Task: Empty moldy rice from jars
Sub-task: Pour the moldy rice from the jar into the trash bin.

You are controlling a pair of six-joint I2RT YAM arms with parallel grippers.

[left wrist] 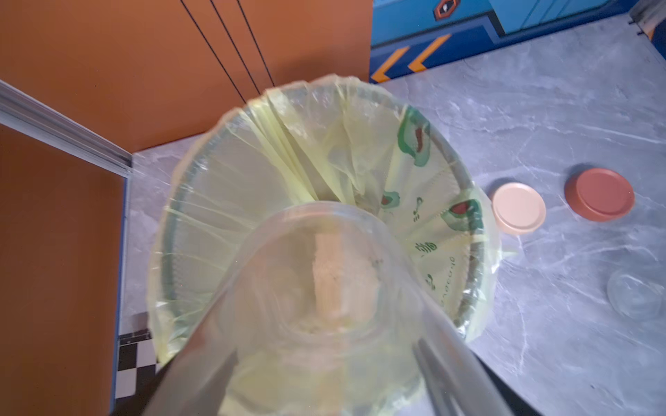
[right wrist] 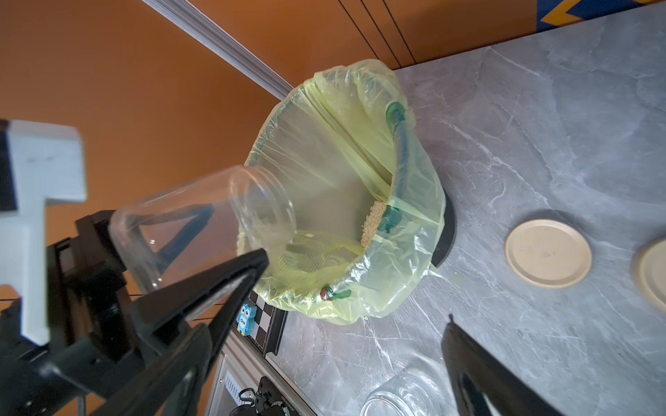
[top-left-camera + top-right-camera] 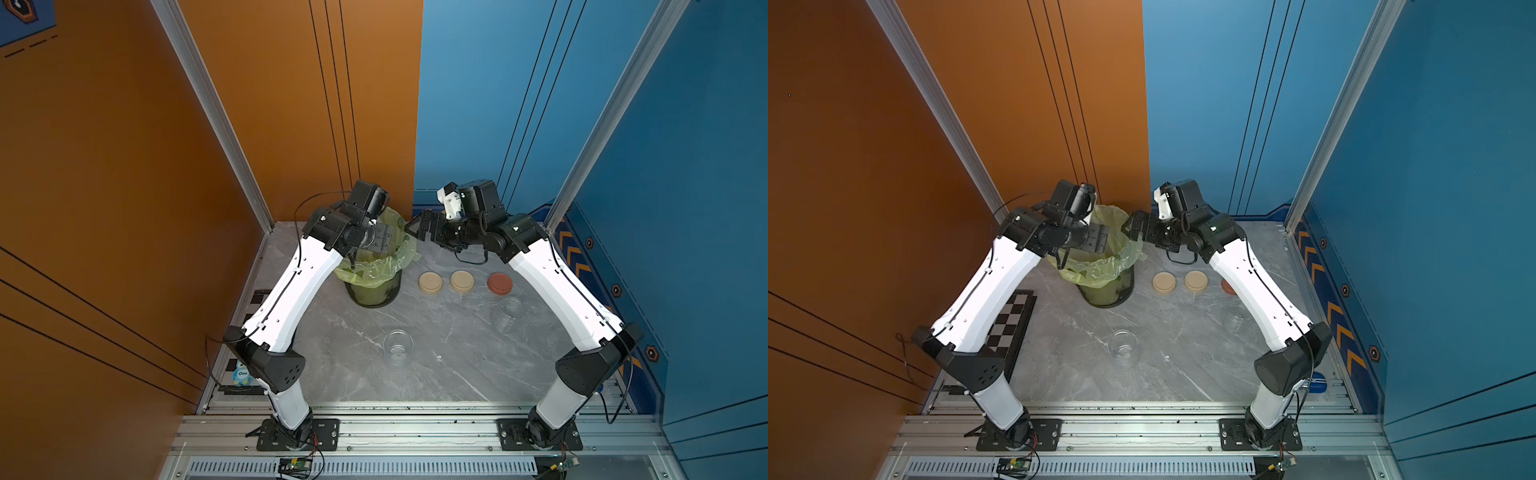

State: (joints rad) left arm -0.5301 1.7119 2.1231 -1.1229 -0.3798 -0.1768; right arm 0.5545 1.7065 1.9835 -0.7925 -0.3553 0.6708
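The left gripper is clamped on a clear, lidless jar, tipped mouth-down over the green-bagged bin. Pale beige, grainy moldy rice lies heaped inside the bag. The right gripper gapes wide and empty beside the bin.

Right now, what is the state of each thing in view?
Bin, bag-lined, rice inside.
Held jar, lidless, tipped over bin.
Left gripper, shut on held jar.
Right gripper, open, empty.
Other two jars, upright, lidless, empty.
Three lids, off, lying flat.
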